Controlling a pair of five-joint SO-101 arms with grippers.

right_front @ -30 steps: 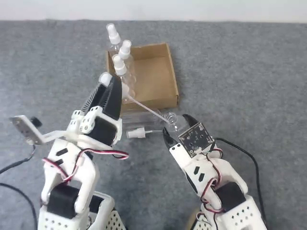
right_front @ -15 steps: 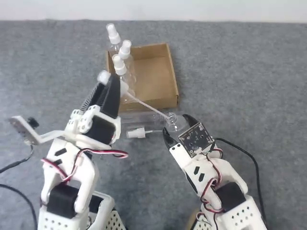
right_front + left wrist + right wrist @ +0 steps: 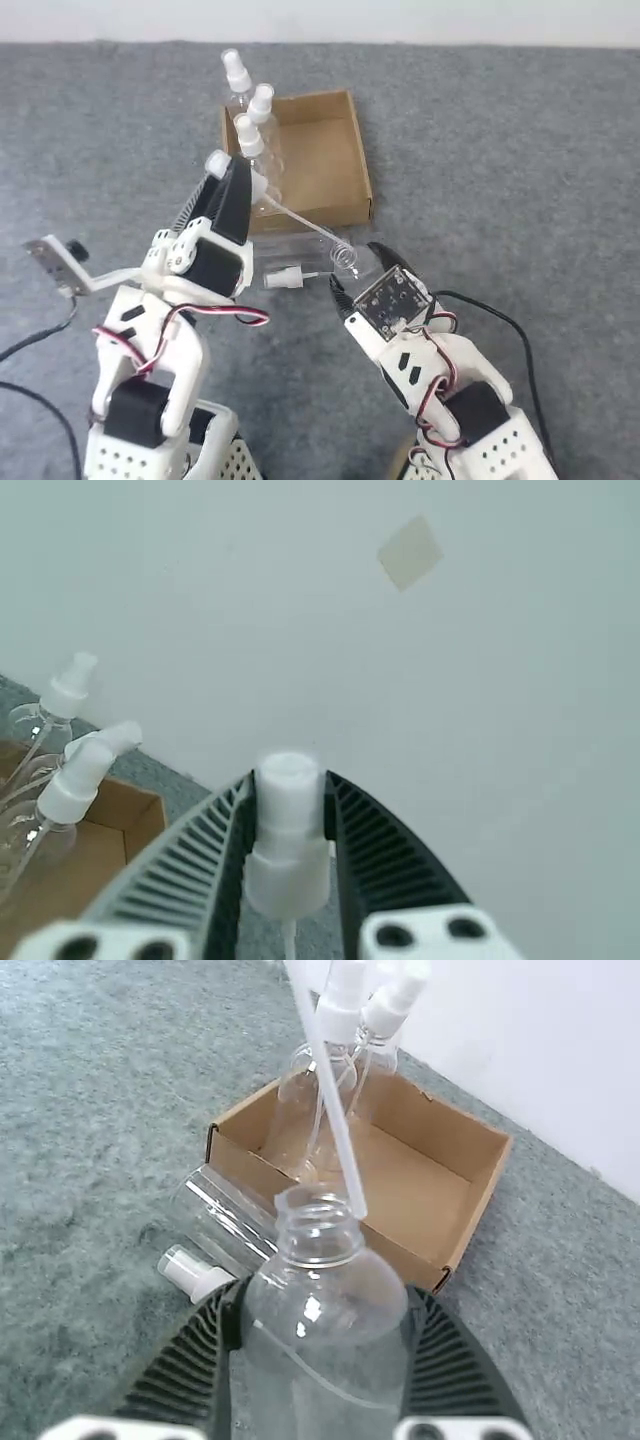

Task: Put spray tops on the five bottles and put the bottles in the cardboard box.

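Left arm stretched forward, left gripper (image 3: pixel 288 785) raised, fingers clamped on spray top (image 3: pixel 288 875). Right arm folded back, right gripper (image 3: pixel 320 1300) fingers clamped round bottle (image 3: pixel 330 1345).

Bright, even, diffuse light fell over the grey felt-like tabletop (image 3: pixel 520 150), and every shadow had a soft edge. Faint shade lay close beneath the white and black robot arms (image 3: pixel 160 330). The brown cardboard box (image 3: pixel 361 150) was a little darker along its inner walls. Small white highlights glinted on the clear plastic bottle (image 3: pixel 320 1300). The white plastic spray top (image 3: pixel 288 820) and the plain white wall (image 3: pixel 480 660) behind it were evenly lit.
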